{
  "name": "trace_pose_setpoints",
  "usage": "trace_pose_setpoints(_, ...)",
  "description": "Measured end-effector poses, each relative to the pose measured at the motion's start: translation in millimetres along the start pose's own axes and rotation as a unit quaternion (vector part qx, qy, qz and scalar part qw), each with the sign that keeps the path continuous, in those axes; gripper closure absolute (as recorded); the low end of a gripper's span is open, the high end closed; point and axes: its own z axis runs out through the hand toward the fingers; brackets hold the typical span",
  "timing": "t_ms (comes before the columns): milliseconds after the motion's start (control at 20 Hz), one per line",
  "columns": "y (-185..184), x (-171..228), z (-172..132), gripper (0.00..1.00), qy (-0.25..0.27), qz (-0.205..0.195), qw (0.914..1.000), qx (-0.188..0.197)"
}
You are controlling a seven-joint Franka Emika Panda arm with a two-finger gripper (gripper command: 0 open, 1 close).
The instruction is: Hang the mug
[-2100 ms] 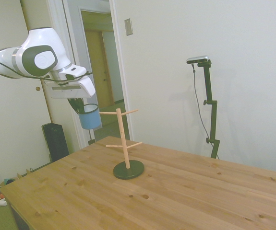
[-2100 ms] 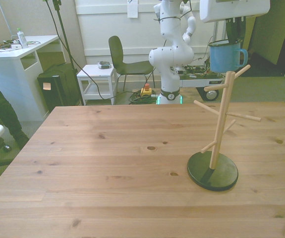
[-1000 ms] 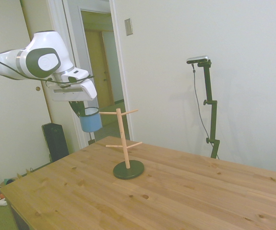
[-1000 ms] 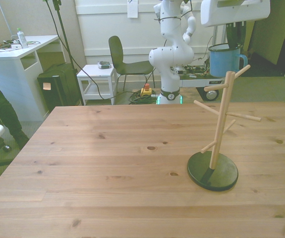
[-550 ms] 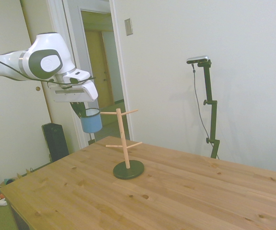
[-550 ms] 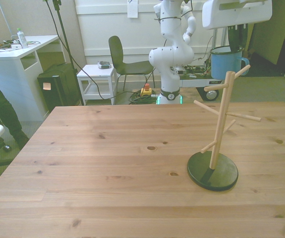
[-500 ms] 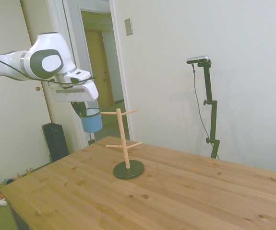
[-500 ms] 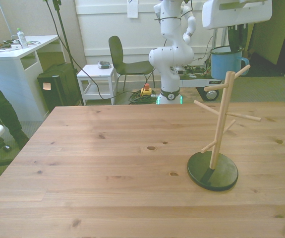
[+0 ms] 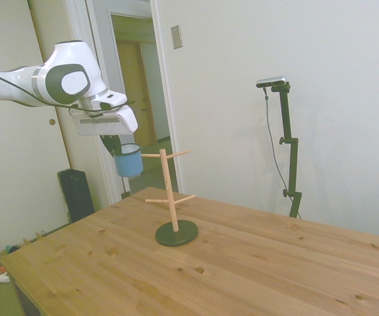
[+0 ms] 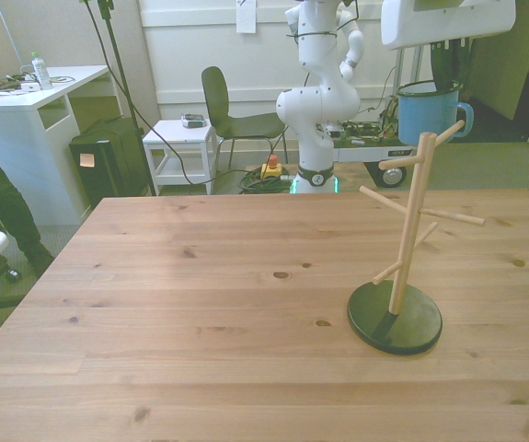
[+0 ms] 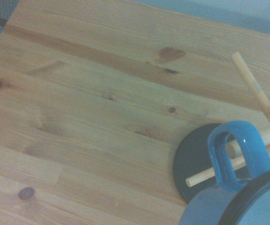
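- Overhead, the gripper [image 9: 118, 146] hangs in the air with its dark fingers clamped on the rim of the mug [image 9: 128, 162], which rides upright, well above the table [image 9: 255, 263].
- In the side view the mug sits at about nine o'clock from the top of the peg stand [image 9: 169, 191], just beside the tip of its upper peg.
- From the front, the mug's handle [image 10: 466, 115] points to three o'clock, close to an upper peg's tip.
- From the wrist camera, the handle loop [image 11: 235, 154] shows a peg end inside it, above the stand's dark base [image 11: 196, 161].
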Motion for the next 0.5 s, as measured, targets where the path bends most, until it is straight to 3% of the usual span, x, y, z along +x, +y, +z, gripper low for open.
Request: trace_pose_setpoints(500, 11.5, 15.6, 6.3, 1.00, -0.002, 0.016, 0.9999, -0.004)
